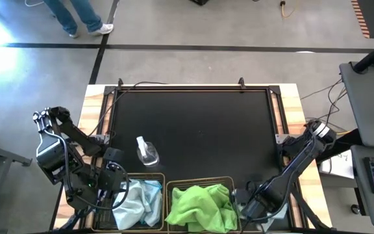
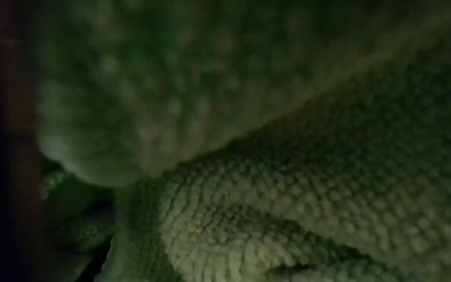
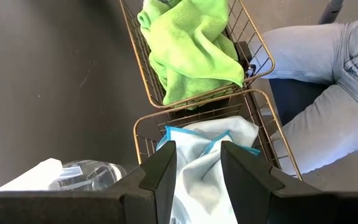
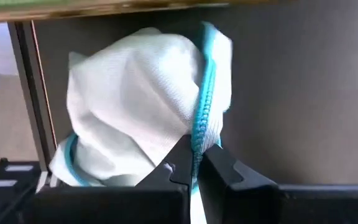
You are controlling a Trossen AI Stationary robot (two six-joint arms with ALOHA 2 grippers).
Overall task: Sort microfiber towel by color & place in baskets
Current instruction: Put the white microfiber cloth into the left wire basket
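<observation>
- High view: a black mat covers the tabletop (image 1: 200, 130), with pale wooden borders at the left and right sides; its middle and upper part lies open, apart from a small clear spray bottle (image 1: 146, 151) left of centre.
- Along the bottom edge of the high view stand two wire baskets with thin rims, side by side and nearly touching: the left basket (image 1: 162, 188) holds pale light-blue microfiber towels (image 1: 138, 203), the right basket (image 1: 200, 181) holds crumpled lime-green microfiber towels (image 1: 200, 207).
- The left pincer (image 3: 197, 168) hangs above the blue-towel basket at lower left, fingers (image 3: 160, 174) parted and holding nothing, with a blue-edged towel showing through the gap.
- The right pincer (image 4: 194, 163) is at lower right of the high view, just beside the green basket's right wall; its fingers are pressed together on the teal-stitched hem of a white-and-pale-blue cloth (image 4: 135, 106).
- That pinched cloth is bunched, its long axis running up the right wrist frame, away from the fingertips.
- Grey floor with dark tape lines lies beyond the tabletop; a person's legs in jeans (image 1: 76, 13) show at upper left.
- Low view: filled by green towel nap (image 2: 288, 196) close to the lens.
</observation>
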